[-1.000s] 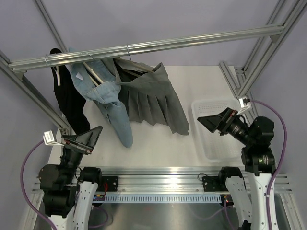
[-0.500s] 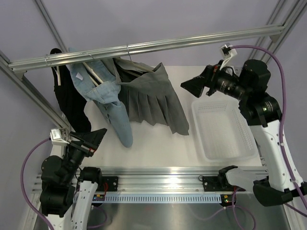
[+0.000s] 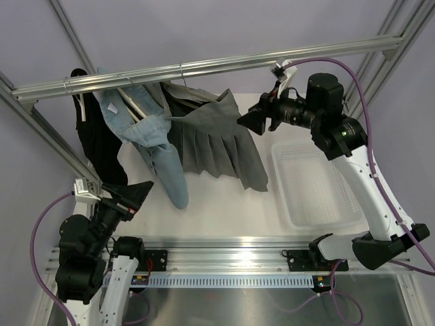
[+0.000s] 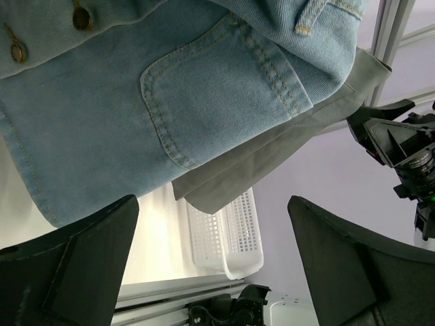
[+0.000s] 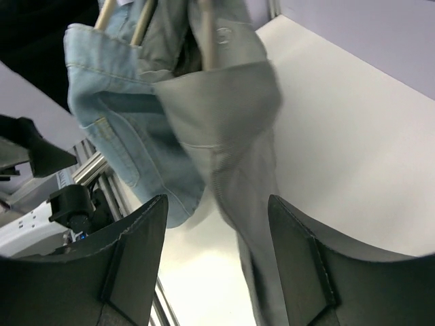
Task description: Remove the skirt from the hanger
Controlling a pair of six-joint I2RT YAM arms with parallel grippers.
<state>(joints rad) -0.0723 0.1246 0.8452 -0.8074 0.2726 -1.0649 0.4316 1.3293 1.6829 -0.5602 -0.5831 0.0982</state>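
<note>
Black garment (image 3: 95,139) hangs at the upper left from a metal rail (image 3: 272,58) that crosses the frame. In the lower left, the left gripper (image 3: 139,191) sits low with its fingers spread wide apart, empty and pointing up towards the clothes. A light blue denim jacket hangs next along the rail. Just right of them, partly overlapped by the jacket, the dark grey pleated skirt (image 3: 214,139) hangs on its hanger (image 3: 197,96), flaring down towards the white counter (image 3: 224,204). The right gripper (image 3: 251,121) hovers at the skirt's upper right edge, fingers apart; contact cannot be told. A white basket (image 3: 289,197) sits on the right.
</note>
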